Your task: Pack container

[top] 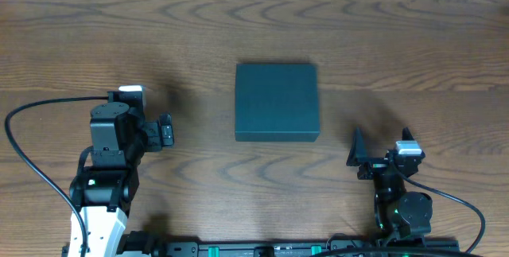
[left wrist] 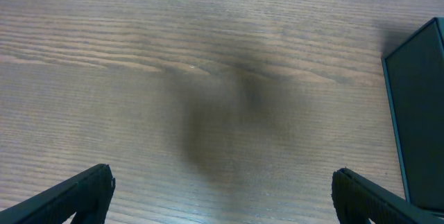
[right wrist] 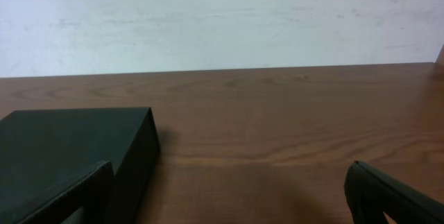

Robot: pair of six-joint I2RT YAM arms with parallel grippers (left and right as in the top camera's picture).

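The container is a dark teal-black square box, lid closed, lying flat at the middle of the wooden table. Its edge shows at the right of the left wrist view and its corner at the lower left of the right wrist view. My left gripper is open and empty, left of the box, over bare wood. My right gripper is open and empty, to the right of the box and nearer the front edge; it also shows in the right wrist view.
The wooden table runs to a pale wall at the back. A black cable loops from the left arm, and another from the right arm base. No other objects are in view.
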